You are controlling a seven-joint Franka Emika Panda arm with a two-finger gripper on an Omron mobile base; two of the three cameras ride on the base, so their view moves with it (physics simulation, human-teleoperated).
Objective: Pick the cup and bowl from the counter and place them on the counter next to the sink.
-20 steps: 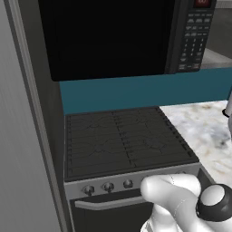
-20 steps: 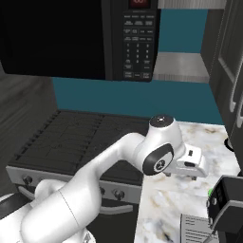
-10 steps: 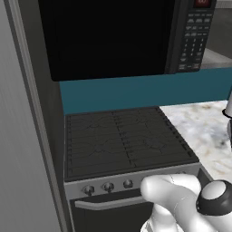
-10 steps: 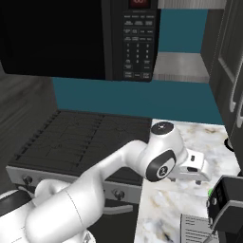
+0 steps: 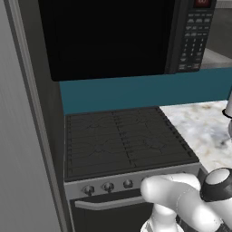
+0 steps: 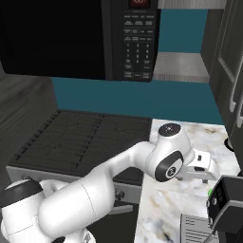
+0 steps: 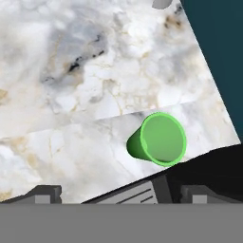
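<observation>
Now gripper [image 7: 114, 192] wide open (nothing held) w/ cup [image 7: 159, 139] upright on counter [image 7: 85, 71].

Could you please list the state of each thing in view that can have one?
cup: upright on the counter, empty, not held.
gripper: open, above the cup, holding nothing.
microwave: door shut.
stove top: bare, no flame showing.

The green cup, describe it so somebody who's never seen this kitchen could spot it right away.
Start at the white marble counter with grey and tan veining. The cup stands on it near a dark appliance. It is the one bright green thing there: small, tapered, without handle.
</observation>
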